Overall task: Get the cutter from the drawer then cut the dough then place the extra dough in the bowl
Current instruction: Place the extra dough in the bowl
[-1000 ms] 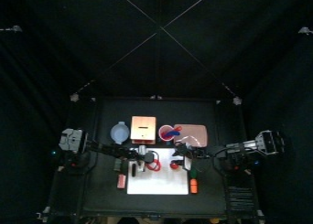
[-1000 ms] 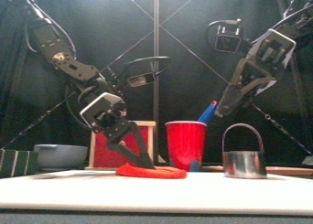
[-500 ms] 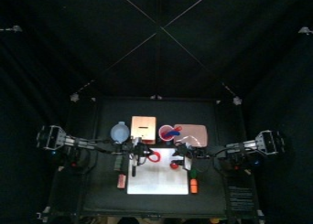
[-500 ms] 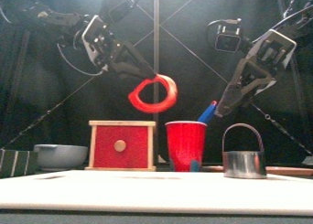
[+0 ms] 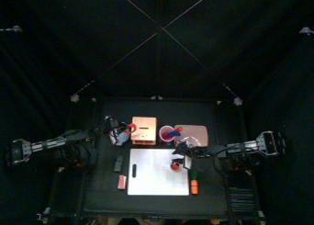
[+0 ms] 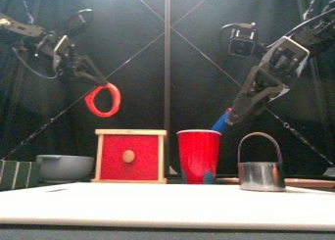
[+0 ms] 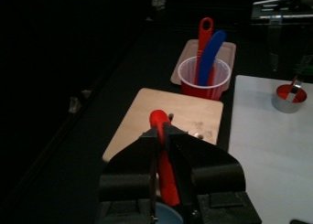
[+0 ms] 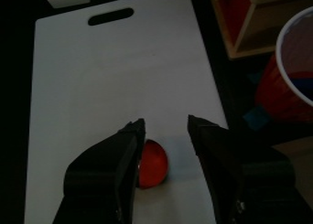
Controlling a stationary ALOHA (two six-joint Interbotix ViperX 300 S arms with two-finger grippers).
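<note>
A red dough ring [image 6: 102, 100] hangs high in the air, with my left gripper [image 6: 92, 77] shut on its upper edge. In the left wrist view the ring [image 7: 160, 136] stands edge-on between the jaws, over the wooden box [image 7: 146, 127]. The blue-grey bowl [image 6: 66, 167] sits at the left of the table, below and left of the ring. The metal cutter [image 6: 262, 171] stands at the right. My right gripper [image 8: 166, 127] hovers open over the white board [image 8: 123, 81], above a small round piece of red dough [image 8: 150, 165].
The wooden box with its red drawer front [image 6: 129, 156] stands behind the board, next to the red cup [image 6: 199, 156] holding the toy knives [image 7: 210, 40]. The white board [image 5: 153, 178] fills the table's front middle.
My left gripper has lifted the dough ring off the board and carried it up and to the left, toward the box and bowl. The right arm has stayed put.
</note>
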